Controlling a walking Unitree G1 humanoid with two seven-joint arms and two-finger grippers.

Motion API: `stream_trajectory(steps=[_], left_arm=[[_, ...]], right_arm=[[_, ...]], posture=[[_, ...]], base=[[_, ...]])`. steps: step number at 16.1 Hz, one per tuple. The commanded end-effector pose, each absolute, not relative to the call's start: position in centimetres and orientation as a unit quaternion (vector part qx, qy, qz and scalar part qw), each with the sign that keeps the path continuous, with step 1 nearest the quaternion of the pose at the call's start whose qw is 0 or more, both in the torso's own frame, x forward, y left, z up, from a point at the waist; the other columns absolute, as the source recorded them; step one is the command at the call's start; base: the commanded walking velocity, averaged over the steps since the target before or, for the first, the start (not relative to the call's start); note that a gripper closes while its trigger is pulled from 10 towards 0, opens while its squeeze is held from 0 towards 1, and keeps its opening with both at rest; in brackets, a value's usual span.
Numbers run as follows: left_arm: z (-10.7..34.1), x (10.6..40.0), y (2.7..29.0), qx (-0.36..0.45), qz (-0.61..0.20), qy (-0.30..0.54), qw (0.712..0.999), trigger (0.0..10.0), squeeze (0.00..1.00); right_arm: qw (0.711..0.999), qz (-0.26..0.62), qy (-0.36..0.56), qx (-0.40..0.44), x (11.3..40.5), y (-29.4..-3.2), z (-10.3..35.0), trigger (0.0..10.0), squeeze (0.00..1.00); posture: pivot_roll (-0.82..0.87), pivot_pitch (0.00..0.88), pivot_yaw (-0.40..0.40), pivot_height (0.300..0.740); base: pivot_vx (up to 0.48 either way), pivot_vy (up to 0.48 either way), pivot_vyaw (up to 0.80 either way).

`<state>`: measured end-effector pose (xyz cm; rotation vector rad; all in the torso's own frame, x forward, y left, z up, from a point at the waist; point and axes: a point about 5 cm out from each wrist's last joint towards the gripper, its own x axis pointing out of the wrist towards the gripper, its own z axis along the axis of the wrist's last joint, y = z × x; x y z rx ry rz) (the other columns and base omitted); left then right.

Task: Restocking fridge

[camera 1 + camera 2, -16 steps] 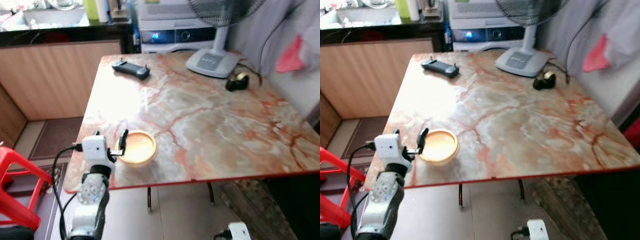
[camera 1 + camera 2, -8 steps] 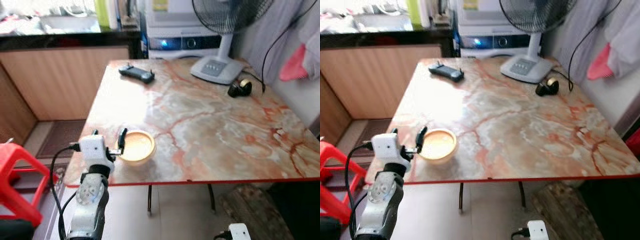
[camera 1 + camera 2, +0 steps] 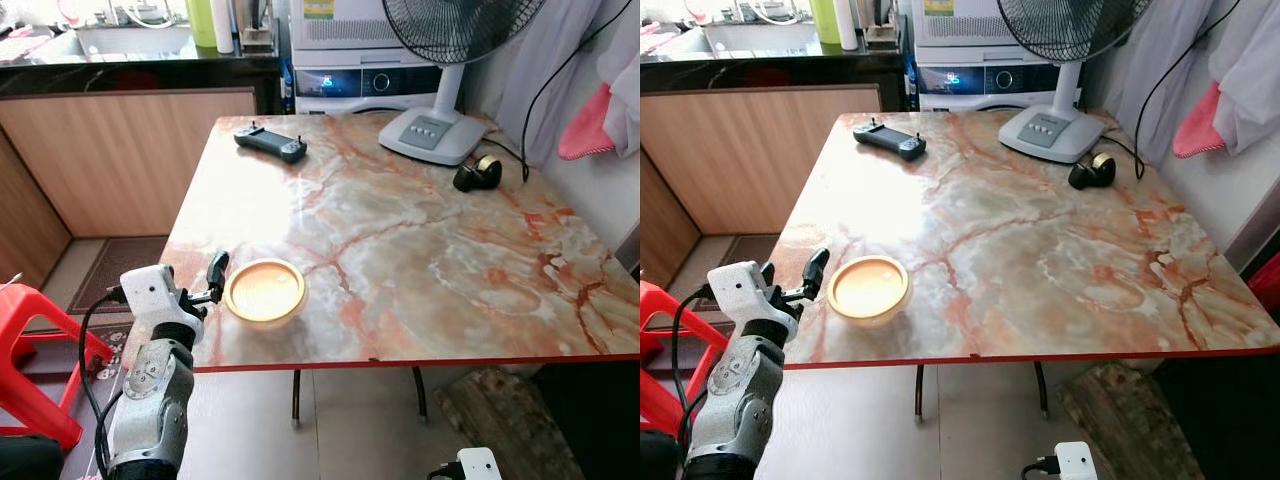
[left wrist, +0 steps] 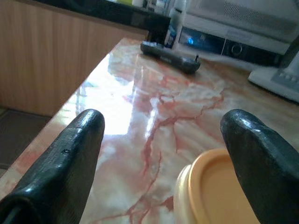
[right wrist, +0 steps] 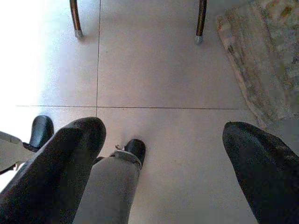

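A round yellow-orange bowl [image 3: 265,291] sits near the front left corner of the marble table [image 3: 430,250]. My left gripper [image 4: 161,154] is open just left of the bowl at the table's edge. One black finger [image 3: 216,268] stands close beside the bowl's rim [image 4: 205,186] without holding it. Nothing lies between its fingers. My right gripper [image 5: 163,163] hangs low beside me, open, pointing at the tiled floor.
A black game controller [image 3: 270,143] lies at the table's far left. A fan base [image 3: 437,130] and a small black object [image 3: 477,174] stand at the far right. A red stool [image 3: 35,345] is at my left, a wooden counter [image 3: 130,140] behind it.
The camera has shifted. My left gripper has drawn back to the left, off the bowl's rim; the bowl stays on the table.
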<state>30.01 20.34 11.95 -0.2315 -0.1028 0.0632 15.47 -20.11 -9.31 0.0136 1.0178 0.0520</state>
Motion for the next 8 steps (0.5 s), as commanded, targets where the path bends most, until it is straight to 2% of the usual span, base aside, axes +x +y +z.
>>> stream_trajectory(steps=[1,5,8], left_arm=[[11.56,30.45,20.53,-0.116,0.015,-0.028,0.993,10.0,1.0],[11.36,31.01,20.51,-0.17,-0.026,-0.01,0.985,10.0,1.0],[11.06,31.25,20.87,-0.176,-0.038,-0.004,0.984,10.0,1.0]], right_arm=[[0.872,0.022,0.488,0.005,15.46,-20.41,-9.27,10.0,0.0],[0.873,0.022,0.487,-0.001,15.54,-20.67,-9.2,10.0,0.0],[0.874,0.019,0.486,-0.004,15.58,-20.88,-9.14,10.0,0.0]], posture=[[0.02,0.0,-0.024,0.74],[0.01,0.0,-0.031,0.74],[0.01,0.0,-0.037,0.74]], base=[[0.0,0.0,0.0],[0.0,0.0,0.0],[0.0,0.0,0.0]])
